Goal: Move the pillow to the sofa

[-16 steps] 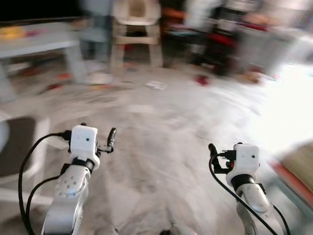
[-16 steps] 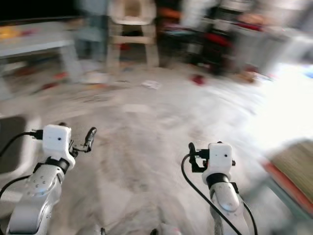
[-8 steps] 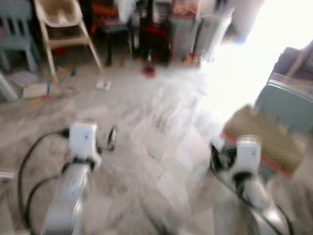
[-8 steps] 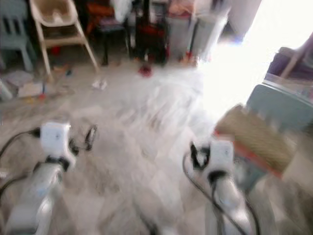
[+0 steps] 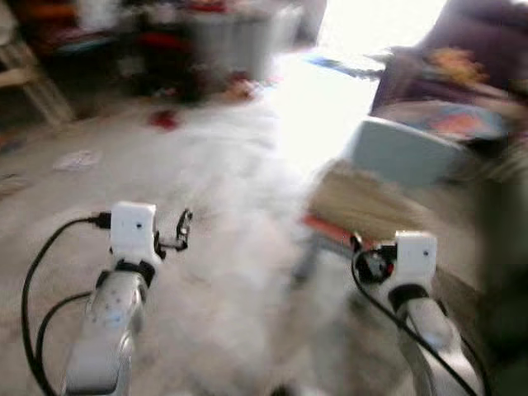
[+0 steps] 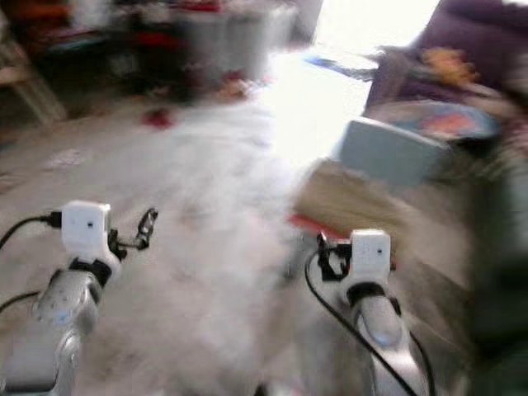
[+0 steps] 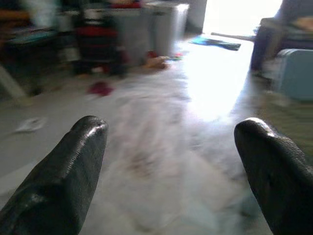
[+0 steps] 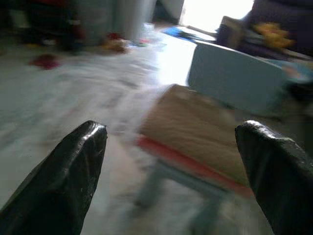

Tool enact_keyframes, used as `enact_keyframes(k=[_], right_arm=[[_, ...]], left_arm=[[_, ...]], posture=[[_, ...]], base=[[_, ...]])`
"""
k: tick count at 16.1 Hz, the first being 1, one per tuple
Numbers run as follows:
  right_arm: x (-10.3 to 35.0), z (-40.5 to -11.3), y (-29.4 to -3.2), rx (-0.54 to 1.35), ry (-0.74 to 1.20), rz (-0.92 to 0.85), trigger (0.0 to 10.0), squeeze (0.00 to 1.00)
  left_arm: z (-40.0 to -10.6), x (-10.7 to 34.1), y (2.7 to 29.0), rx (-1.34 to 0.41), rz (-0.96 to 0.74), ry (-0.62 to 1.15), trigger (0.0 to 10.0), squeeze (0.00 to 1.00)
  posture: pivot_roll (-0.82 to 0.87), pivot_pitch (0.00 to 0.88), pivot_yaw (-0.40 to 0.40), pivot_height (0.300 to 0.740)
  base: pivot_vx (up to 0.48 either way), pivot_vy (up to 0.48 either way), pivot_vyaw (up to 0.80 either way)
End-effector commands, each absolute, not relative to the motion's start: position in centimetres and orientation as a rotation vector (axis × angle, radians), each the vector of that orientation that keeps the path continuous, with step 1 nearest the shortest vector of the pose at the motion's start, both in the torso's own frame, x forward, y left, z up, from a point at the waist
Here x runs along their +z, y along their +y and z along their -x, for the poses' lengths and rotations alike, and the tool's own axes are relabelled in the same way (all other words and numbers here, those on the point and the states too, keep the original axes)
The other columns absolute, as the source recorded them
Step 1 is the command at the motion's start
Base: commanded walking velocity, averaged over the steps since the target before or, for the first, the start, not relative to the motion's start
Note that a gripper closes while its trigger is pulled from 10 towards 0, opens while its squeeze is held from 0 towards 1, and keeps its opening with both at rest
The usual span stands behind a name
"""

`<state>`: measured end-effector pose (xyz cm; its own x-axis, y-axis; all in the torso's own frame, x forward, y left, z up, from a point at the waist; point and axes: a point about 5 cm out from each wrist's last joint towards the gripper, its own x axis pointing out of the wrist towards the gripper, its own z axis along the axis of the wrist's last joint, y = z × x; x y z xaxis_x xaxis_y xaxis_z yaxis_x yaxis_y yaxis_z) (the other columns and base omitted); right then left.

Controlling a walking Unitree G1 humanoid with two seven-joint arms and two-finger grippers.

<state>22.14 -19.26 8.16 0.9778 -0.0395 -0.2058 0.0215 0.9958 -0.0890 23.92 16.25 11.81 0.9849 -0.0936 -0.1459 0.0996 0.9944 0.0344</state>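
Both my grippers' fingers (image 7: 63, 186) spread and empty, the pillow (image 8: 234, 83) ahead remains ungrasped, sofa (image 5: 462, 49) beyond.

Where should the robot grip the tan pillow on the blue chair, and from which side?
Probably its near edge, coming from the chair's open front. The pillow lies flat on the seat, and the blue chair back stands behind it, blocking the far side. The open right gripper faces that near edge. Blur hides finer detail.
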Motion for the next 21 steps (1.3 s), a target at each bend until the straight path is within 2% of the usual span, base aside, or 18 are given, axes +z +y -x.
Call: enact_keyframes(k=[1,11,18,21], right_arm=[[8.4,-22.3,-19.3,-0.035,0.207,0.083,10.0,0.00],[8.3,-22.8,-19.2,-0.051,0.205,0.083,10.0,0.00],[8.3,-23.2,-19.0,-0.056,0.197,0.070,10.0,0.00],[8.2,-23.2,-19.0,-0.054,0.202,0.072,10.0,0.00]], left_arm=[[-23.9,12.2,16.2,-0.106,-0.044,0.136,10.0,0.00],[-24.1,11.4,15.4,-0.133,-0.069,0.193,10.0,0.00],[-24.1,12.2,15.0,-0.148,-0.103,0.155,10.0,0.00],[-23.8,12.1,15.2,-0.143,-0.066,0.173,10.0,0.00]], posture=[[-0.01,0.000,-0.093,0.740],[-0.01,0.000,-0.100,0.740],[0.00,0.000,-0.091,0.740],[0.00,0.000,-0.095,0.740]], base=[[0.398,0.270,-0.80],[0.385,0.281,-0.80],[0.000,0.000,0.00],[0.000,0.000,0.00]])
